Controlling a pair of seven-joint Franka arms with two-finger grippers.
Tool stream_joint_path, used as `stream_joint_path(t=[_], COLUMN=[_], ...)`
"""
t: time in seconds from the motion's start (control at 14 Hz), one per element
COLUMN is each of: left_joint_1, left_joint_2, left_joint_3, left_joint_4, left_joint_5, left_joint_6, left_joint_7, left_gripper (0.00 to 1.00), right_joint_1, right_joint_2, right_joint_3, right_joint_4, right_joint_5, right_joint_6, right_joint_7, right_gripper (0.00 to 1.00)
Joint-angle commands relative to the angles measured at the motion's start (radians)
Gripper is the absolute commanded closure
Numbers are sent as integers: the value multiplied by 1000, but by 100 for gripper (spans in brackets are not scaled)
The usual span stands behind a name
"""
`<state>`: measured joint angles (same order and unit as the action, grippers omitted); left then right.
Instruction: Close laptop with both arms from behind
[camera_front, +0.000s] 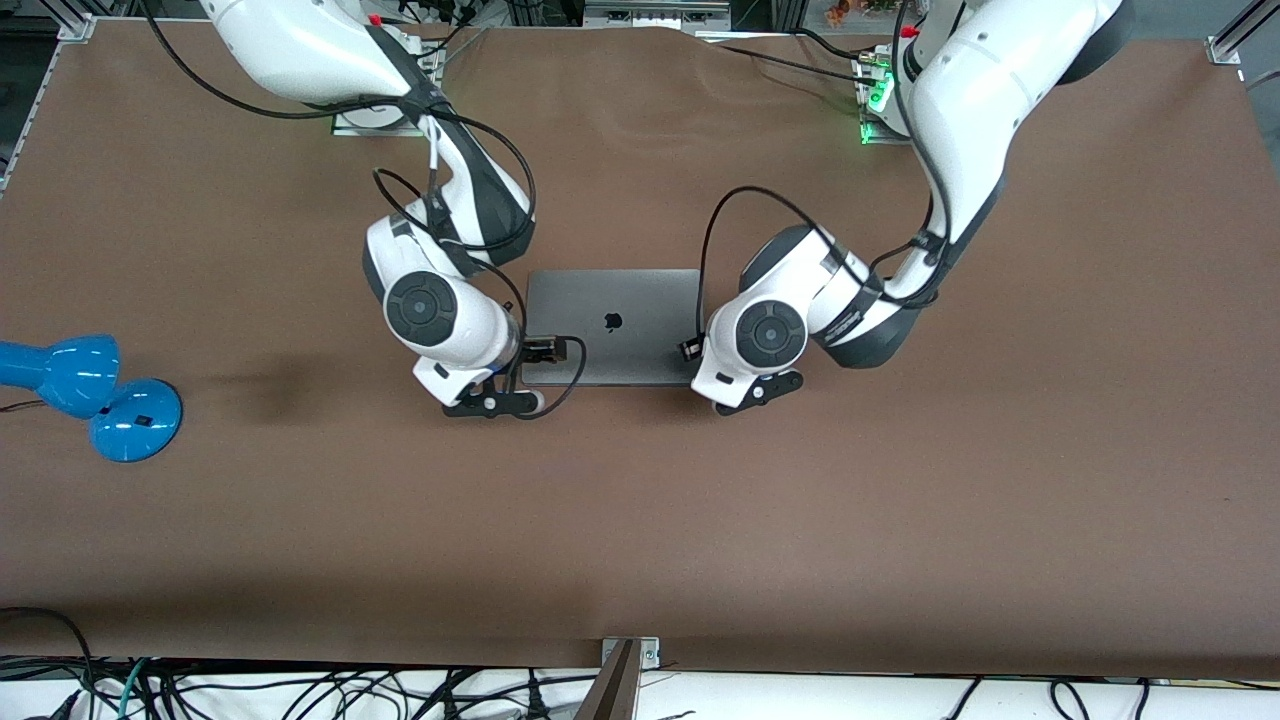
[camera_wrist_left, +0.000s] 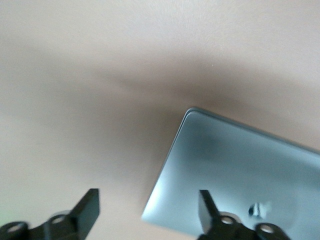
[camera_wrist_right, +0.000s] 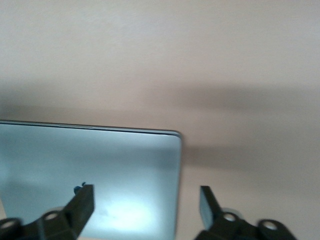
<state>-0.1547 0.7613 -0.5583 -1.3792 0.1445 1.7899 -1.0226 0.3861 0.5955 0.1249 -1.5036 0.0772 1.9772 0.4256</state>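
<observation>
Front view showed the laptop (camera_front: 612, 325) lying flat and shut on the brown desk (camera_front: 700, 520), its grey lid up with the dark apple logo showing, about midway between my two bases. My right arm (camera_front: 440, 300) reached down from its base over the laptop's edge toward the right arm's end of the desk, and my left arm (camera_front: 800, 325) came down over the edge toward the left arm's end. Both wrists were well above the corners of the lid nearer the front camera.

My right end effector (camera_wrist_right: 147, 202) hung well over that corner of the laptop (camera_wrist_right: 90, 175). Its two black fingers (camera_wrist_right: 82, 202) stood wide apart and held nothing: one was over the lid beside the logo, the other over bare desk past the laptop's edge. The fingertip did not touch the lid.

My left end effector (camera_wrist_left: 148, 205) was in the same state, spread wide with nothing in its grasp. One finger (camera_wrist_left: 207, 207) was over the lid of the laptop (camera_wrist_left: 240, 175) near its corner, the other over the desk beside it. The lid's rounded corner and thin closed edge showed clearly between and above the fingers.

A blue lamp (camera_front: 90, 395) lay on the desk well apart from the laptop, at the right arm's end.
</observation>
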Motion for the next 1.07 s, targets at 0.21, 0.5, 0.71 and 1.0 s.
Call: stream_joint_path(t=[0.21,0.5,0.71,1.0], left_joint_1=[18,14,14,98], left_joint_2=[-417,-678,-759,-855], left_joint_3=[171,355,429,463], left_joint_4=[-283,-455,-475,-485], left_joint_5=[-95,-183,-181,-181], left_joint_6=[-57,-61,-136,-184], left_joint_7=[325,579,656,821], left_gripper=[0,0,0,0], right_joint_1=[-7,-12,-50,-101], right_joint_2=[-141,-189,-197,-313], right_joint_3=[-151,-244,-283,-281], right_joint_4=[-6,0,42,19], right_joint_5=[3,1,7,-8], right_joint_6=[-182,-285,-336,-327], right_joint_7=[-21,-126,-178,-218], right_gripper=[0,0,0,0])
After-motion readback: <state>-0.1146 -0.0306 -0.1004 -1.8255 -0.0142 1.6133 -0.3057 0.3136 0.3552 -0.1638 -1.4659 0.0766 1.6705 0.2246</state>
